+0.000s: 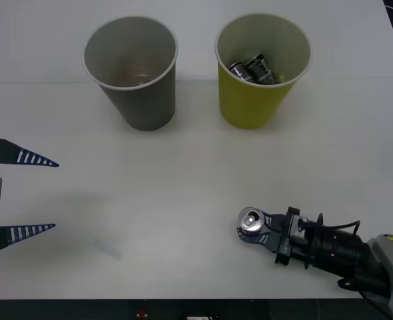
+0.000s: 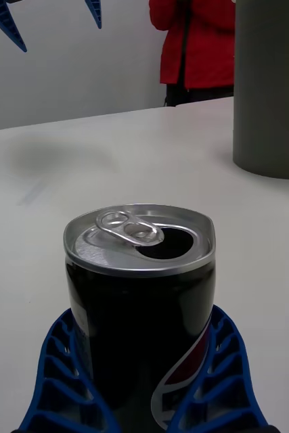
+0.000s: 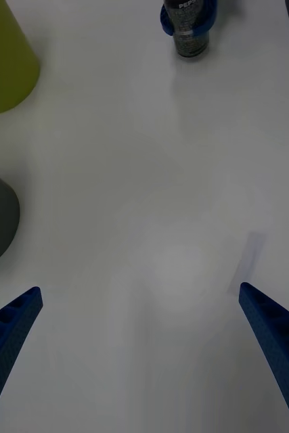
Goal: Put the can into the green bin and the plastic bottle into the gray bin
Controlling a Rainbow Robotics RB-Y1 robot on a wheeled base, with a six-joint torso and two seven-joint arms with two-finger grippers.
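Front view: right gripper (image 1: 252, 225) clamps the can (image 1: 252, 219) upright, lower right. Left gripper (image 1: 42, 195) hovers wide apart, left edge. Green bin (image 1: 258, 100) holds cans.

A lab test bench: bare white table (image 1: 183, 200), plain wall (image 2: 83, 67).

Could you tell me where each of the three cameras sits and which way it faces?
Front view: above the arms, looking down at the table; left gripper open, right gripper around the can.
Right wrist view: behind the can, facing the gray bin.
Left wrist view: above its open fingers, facing across the table to the can.
Shared: all show the can; both wrist views show the gray bin.
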